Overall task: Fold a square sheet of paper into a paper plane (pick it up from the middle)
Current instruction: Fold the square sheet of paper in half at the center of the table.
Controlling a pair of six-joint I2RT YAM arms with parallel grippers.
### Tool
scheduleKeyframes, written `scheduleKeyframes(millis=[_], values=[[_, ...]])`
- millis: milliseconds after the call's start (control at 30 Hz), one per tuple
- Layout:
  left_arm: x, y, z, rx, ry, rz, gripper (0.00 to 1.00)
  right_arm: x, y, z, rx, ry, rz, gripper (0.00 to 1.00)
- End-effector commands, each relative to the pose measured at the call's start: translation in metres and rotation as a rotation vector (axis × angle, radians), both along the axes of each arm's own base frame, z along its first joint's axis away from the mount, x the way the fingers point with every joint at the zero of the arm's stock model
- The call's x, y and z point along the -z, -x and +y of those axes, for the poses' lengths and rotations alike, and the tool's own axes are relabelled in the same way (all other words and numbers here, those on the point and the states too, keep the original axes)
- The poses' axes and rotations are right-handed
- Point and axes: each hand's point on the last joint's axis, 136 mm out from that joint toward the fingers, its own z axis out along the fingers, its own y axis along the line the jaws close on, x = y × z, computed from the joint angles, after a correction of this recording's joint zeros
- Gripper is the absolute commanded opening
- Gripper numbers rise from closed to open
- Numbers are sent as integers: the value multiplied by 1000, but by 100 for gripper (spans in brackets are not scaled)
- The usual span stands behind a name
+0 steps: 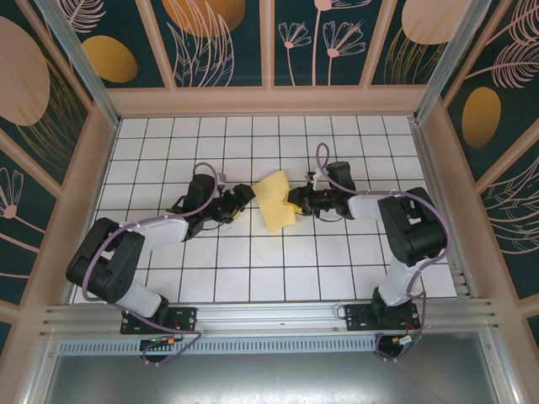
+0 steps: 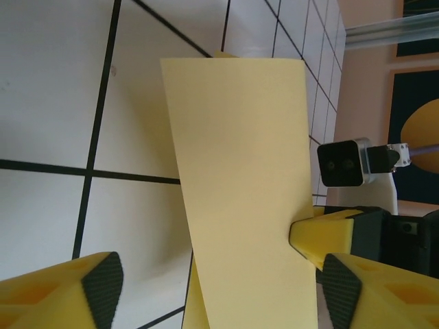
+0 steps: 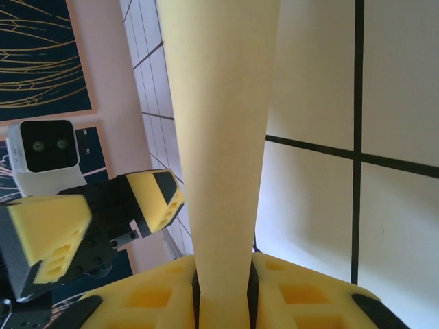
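Note:
The square sheet of paper is yellow, folded into a narrower strip and held off the tiled table between both arms. My right gripper is shut on its right edge. In the right wrist view the strip rises straight out of the closed right gripper. My left gripper stands open around the other side. In the left wrist view the paper hangs between the spread fingertips without touching either, and the right gripper's yellow finger pinches the paper's edge.
The white tiled table is boxed in by tan walls on three sides. An aluminium rail runs along the near edge by the arm bases. The two wrists face each other closely, and the left gripper's finger is close beside the strip.

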Motion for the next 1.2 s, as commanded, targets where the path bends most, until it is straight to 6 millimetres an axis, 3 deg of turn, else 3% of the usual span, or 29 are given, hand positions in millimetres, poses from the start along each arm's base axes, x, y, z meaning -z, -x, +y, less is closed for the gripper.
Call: scheduleKeyframes(millis=[0,400,733,933,1167], values=[[1,-1,-10,32,33,-9,70,1,1,1,-10,-38,12,28],[9,-1,-26,78,77,-10,57,-2,5,2,5,-105,71,29],[3,-5,-31,81,123,-44,46,-1,6,2,14,-122,94,30],[-2,-6,-33,87,140,-64,33,0,8,3,10,-131,102,31],[-4,-10,-32,73,137,-84,10,7,9,0,9,-75,96,37]])
